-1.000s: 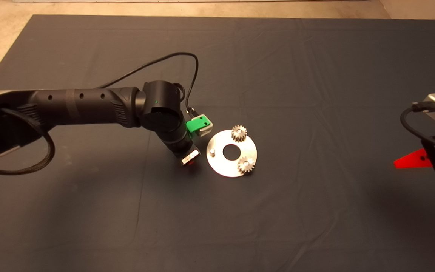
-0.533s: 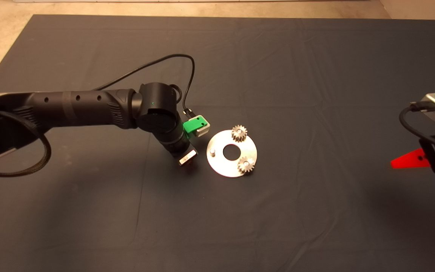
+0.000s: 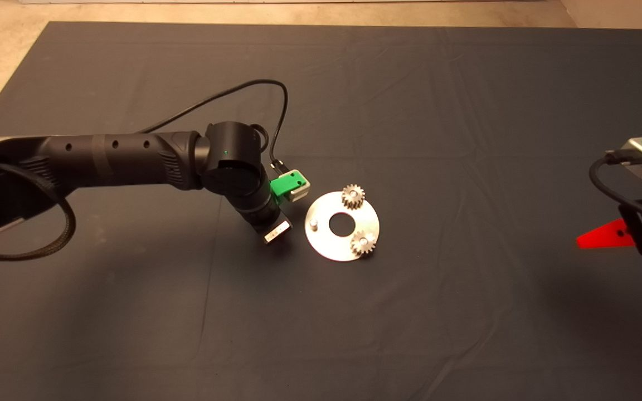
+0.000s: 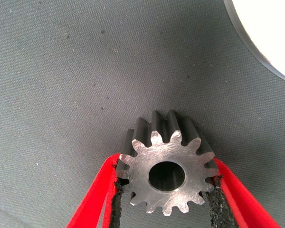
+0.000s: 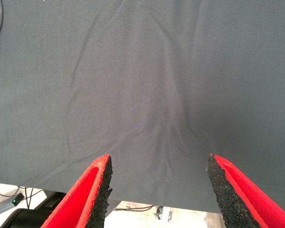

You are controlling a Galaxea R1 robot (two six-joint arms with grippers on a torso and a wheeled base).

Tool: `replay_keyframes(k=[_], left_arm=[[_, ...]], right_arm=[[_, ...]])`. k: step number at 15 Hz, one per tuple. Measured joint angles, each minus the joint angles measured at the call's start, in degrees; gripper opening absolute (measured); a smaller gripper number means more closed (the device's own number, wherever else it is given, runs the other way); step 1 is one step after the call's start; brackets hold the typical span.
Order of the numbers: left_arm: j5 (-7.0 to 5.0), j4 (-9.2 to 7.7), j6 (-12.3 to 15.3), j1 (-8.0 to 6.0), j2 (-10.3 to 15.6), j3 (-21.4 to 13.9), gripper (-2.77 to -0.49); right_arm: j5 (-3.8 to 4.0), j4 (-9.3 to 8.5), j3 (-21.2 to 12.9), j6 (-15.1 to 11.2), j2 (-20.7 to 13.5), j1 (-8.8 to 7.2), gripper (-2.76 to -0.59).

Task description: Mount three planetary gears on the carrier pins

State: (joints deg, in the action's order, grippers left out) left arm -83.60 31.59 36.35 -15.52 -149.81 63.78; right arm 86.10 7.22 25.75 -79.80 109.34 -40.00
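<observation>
Third planetary gear (image 4: pixel 165 172) clamped across its toothed rim by the left gripper (image 4: pixel 165 190), jaws narrow on it, just off the carrier disc (image 3: pixel 343 225) at 9 o'clock, near the bare carrier pin (image 3: pixel 313 224). Two gears (image 3: pixel 353 196) (image 3: pixel 363 243) seated at 12 and 4. Likely dense, rigid, slick steel; hold on the teeth leaves the bore free. Right gripper (image 5: pixel 156 190) parked, jaws partly open.

The left arm (image 3: pixel 131 159) hides its gripper's fingers and the gear they hold in the head view.
</observation>
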Motion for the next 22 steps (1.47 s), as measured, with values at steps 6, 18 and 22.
replay_keyframes(k=[6, 18, 22], left_arm=[[-0.02, 0.0, -0.02, 0.0, 0.0, 0.0, -2.27], [-0.71, 0.22, -0.06, 0.0, 0.06, -0.34, -2.45], [-3.47, 0.35, -0.05, -0.02, 0.17, -2.78, -2.52]], right_arm=[[0.0, -0.02, -0.15, 0.0, 0.0, 0.01, -1.88], [0.0, -0.02, -0.15, 0.0, 0.0, 0.0, -1.88], [-0.02, -0.02, -0.28, 0.0, 0.0, 0.0, -1.88]])
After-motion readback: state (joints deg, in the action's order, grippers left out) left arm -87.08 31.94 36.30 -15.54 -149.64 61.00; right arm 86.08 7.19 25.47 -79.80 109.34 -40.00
